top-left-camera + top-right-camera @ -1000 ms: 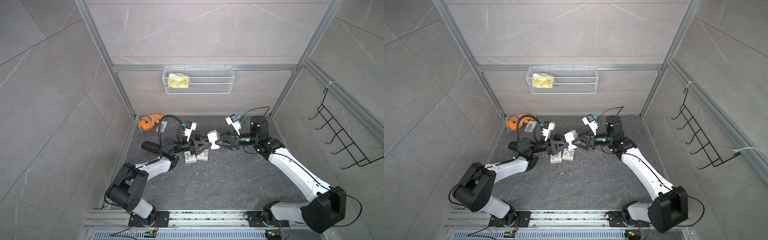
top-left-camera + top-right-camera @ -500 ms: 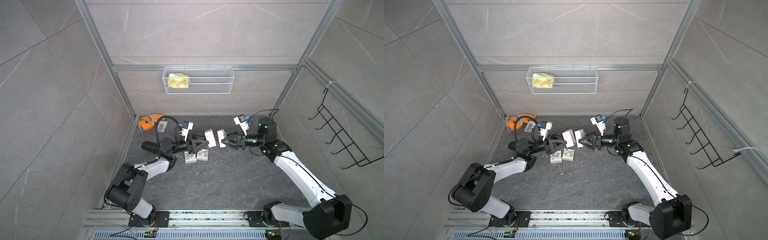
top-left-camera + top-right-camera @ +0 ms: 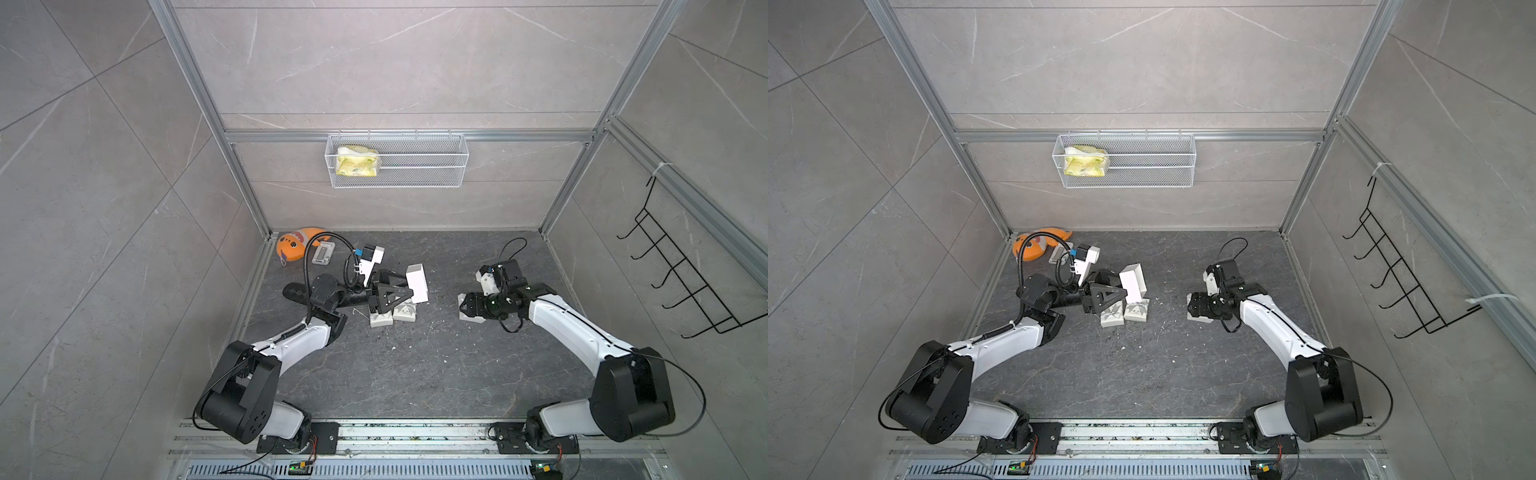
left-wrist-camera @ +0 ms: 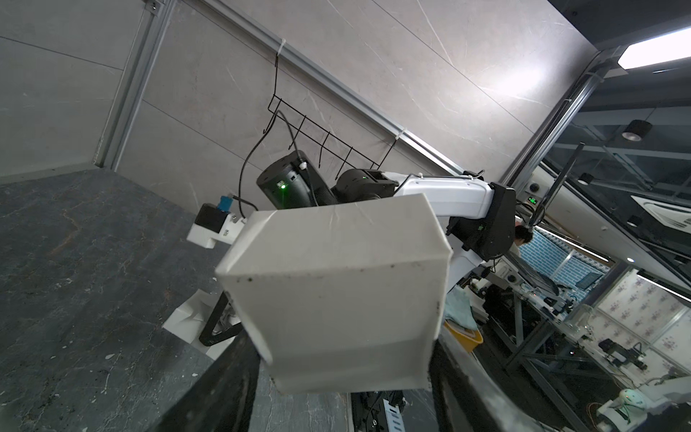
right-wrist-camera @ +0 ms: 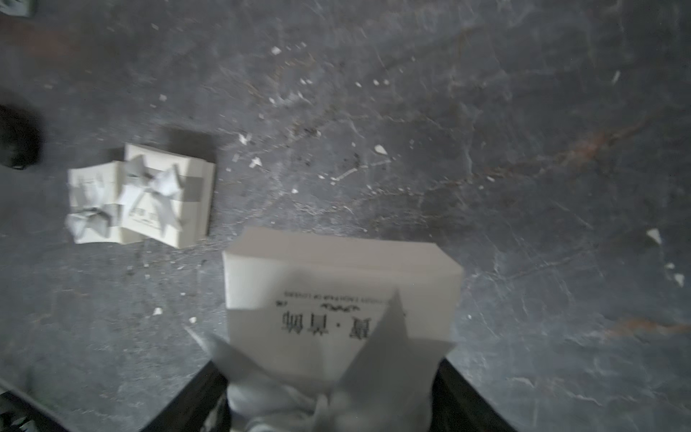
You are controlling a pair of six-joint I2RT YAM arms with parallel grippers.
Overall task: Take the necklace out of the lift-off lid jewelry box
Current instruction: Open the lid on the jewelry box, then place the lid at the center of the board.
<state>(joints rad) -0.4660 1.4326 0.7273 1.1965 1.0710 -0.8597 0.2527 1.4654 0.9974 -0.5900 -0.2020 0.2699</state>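
**Now the box is in two parts, one in each gripper**

The left gripper (image 3: 409, 291) holds the box (image 3: 417, 283) up off the table (image 3: 415, 374). Its fingers (image 3: 388, 298) are shut tight on the white walls. The box is tipped on its side. I think that is so its open part faces the middle, where the other arm can reach in.

The right gripper (image 3: 466, 308) is well apart from it, down low at the table. Its fingers (image 5: 194, 396) are opening around the lid (image 5: 336, 276), the part with the grey ribbon and black letters. The lid is most likely brought low so it can be put down out of the way. Then the right gripper would be free to pick.

The necklace cannot be seen. The left wrist view shows only the outside of the box, so I guess the necklace is inside it.

Two small bow boxes (image 5: 164, 194) sit touching each other on the table, just under the left gripper. Holding the open box above them keeps it from bumping them.
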